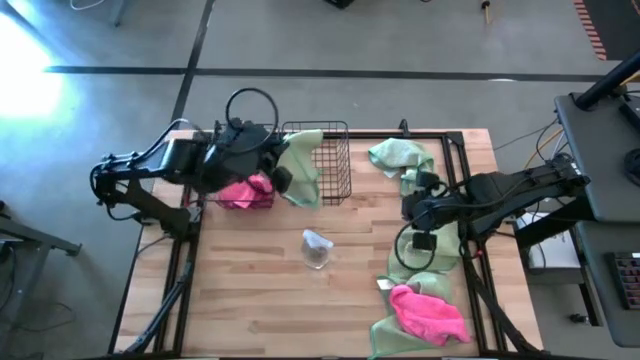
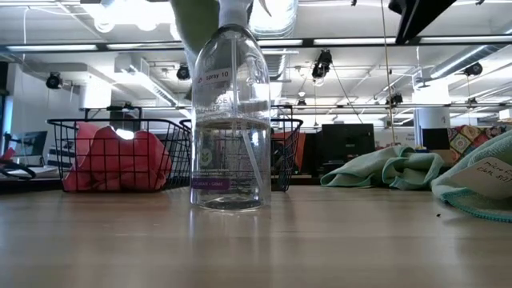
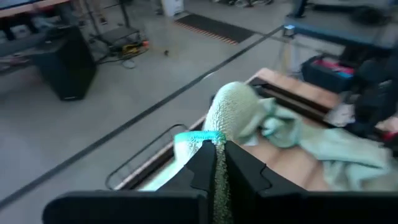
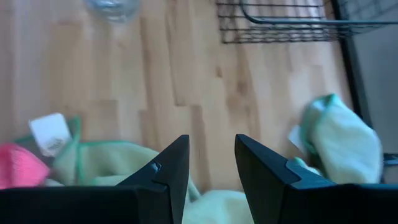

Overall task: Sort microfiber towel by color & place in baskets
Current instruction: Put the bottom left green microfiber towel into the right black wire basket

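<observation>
My left gripper [image 1: 272,168] is shut on a sage green towel [image 1: 302,168] that hangs over the baskets at the far left of the table. In the low view this towel [image 2: 196,28] shows high above the basket rims. One wire basket [image 1: 335,165] lies partly under the towel. The other basket [image 2: 120,128] holds a hot pink towel [image 1: 245,190]. My right gripper [image 4: 211,165] is open above the green towels [image 1: 405,160] along the right side. Another pink towel [image 1: 430,312] lies on green cloth at the near right corner. My left gripper pinches the green towel between its two fingers at a bunched fold beside the teal-stitched edge [image 3: 200,137]. The cloth bulges out past the fingertips [image 3: 239,112] and is lifted clear, hanging slack above the baskets.
A clear spray bottle [image 1: 317,248] stands at the table's middle, close in front of the low camera [image 2: 230,120]. A white tag [image 4: 51,132] lies on a green towel under my right arm. Bare wood lies between the bottle and the baskets. A black tube frame [image 1: 455,165] runs along the right side.
</observation>
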